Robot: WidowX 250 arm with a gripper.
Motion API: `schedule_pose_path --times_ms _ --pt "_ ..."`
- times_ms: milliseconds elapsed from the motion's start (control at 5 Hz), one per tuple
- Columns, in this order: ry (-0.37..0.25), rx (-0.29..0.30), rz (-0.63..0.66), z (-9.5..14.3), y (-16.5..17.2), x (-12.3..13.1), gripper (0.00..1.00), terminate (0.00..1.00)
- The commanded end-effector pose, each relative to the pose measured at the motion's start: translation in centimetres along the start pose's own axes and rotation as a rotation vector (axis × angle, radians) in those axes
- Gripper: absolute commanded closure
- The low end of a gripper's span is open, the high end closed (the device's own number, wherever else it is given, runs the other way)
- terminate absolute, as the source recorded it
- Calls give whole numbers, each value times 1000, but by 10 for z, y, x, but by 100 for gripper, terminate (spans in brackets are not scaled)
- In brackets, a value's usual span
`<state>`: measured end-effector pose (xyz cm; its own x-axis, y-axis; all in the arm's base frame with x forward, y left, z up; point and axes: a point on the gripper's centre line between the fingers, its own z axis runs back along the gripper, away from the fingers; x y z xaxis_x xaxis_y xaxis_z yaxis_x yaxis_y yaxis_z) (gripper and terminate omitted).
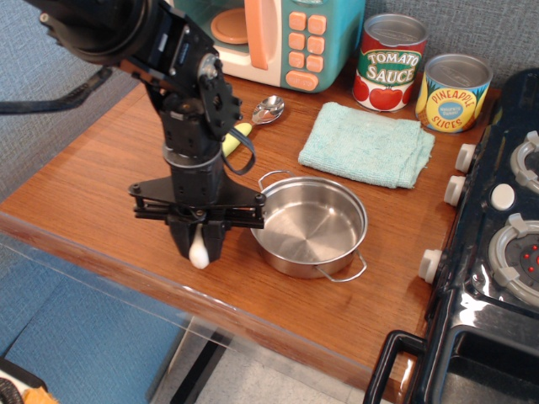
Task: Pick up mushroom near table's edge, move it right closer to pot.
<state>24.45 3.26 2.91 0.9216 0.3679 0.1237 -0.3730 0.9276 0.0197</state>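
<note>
Mushroom carried low beside the pot, ready to be placed.

The gripper (199, 250) has its 2 jaws clamped on the mushroom (200, 256) (only the white stem shows), near the front edge of the table (93, 194), just left of the pot (310, 225). I judge the next move is to lower it, then open without bumping the pot.

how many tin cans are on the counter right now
2. The tomato sauce can stands at the back, behind the teal cloth; the pineapple slices can stands just right of it, beside the stove. The arm could hide others.
</note>
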Motion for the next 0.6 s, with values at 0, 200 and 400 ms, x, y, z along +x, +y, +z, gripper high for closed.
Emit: schedule_pose_path --times_ms 0,200,400 --pt "-36 -15 -9 16 18 -4 0 0" --pt "-35 -14 -27 18 13 -2 0 0" --pt "-58 -16 -67 29 5 -1 0 0"
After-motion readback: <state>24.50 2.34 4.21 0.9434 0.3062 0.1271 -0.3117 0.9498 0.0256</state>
